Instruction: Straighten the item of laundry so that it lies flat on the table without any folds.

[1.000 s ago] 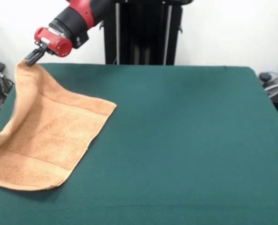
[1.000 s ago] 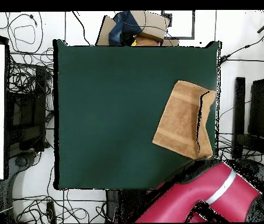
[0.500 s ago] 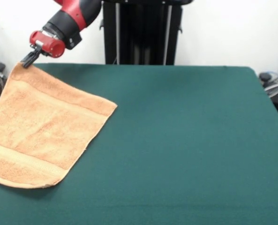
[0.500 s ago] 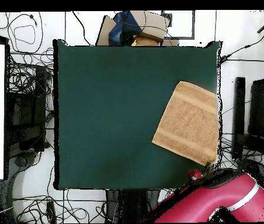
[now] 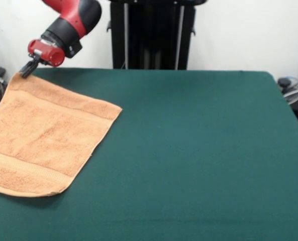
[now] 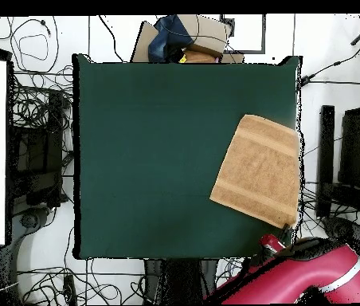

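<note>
Since a second ago, your towel [image 5: 45,135] has gone from hanging with one side lifted to lying spread open, and the gripper [image 5: 25,70] has drawn a little further toward the table's corner. You now see the tan-orange towel resting flat, turned at an angle, with a woven band near each of two opposite edges. It lies at the left side of the dark green table [image 5: 199,150] in the front view, its left part reaching the table's edge; from overhead the towel [image 6: 258,170] sits against the right edge, nearer the robot's end of the table [image 6: 151,151].

Your gripper's dark fingertips sit right at the towel's far corner. They are pinched on the cloth. From overhead, the gripper's [image 6: 271,241] red end and a large part of the red and black arm show, just past the towel's corner.

Most of the green surface is bare. Behind the table stands the black pedestal [image 5: 154,32]. Around the table lie tangled cables [image 6: 36,103], and at its far end a cardboard box [image 6: 203,36] with something dark blue. No writing can be read.
</note>
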`<state>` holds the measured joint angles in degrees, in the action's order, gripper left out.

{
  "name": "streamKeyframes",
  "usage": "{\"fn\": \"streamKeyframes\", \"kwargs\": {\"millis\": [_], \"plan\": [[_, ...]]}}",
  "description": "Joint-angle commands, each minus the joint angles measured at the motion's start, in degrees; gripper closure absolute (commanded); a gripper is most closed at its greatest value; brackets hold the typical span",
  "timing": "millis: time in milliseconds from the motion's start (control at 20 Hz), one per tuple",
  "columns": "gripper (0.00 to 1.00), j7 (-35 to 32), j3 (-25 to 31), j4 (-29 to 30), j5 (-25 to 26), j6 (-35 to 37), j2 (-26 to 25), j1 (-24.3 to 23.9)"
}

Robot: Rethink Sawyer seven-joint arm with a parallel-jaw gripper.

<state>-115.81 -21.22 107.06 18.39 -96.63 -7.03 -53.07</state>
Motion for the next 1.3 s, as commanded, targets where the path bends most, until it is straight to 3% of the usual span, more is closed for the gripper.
{"fn": "streamKeyframes", "kwargs": {"millis": [50, 400, 1100, 1150, 1300], "plan": [[1.00, -5.5, 4.5, -8.8, -1.3, -1.6, -4.5, 0.6], [1.00, 0.6, 3.5, -10.7, -5.8, -3.2, -8.2, 3.1], [1.00, 3.0, 0.3, -8.0, -12.9, -5.6, -9.0, 8.8], [0.00, 2.2, -0.3, -7.9, -13.9, -5.6, -9.3, 9.7], [0.00, 1.8, -0.5, -7.9, -13.9, -5.5, -9.2, 9.9]]}}
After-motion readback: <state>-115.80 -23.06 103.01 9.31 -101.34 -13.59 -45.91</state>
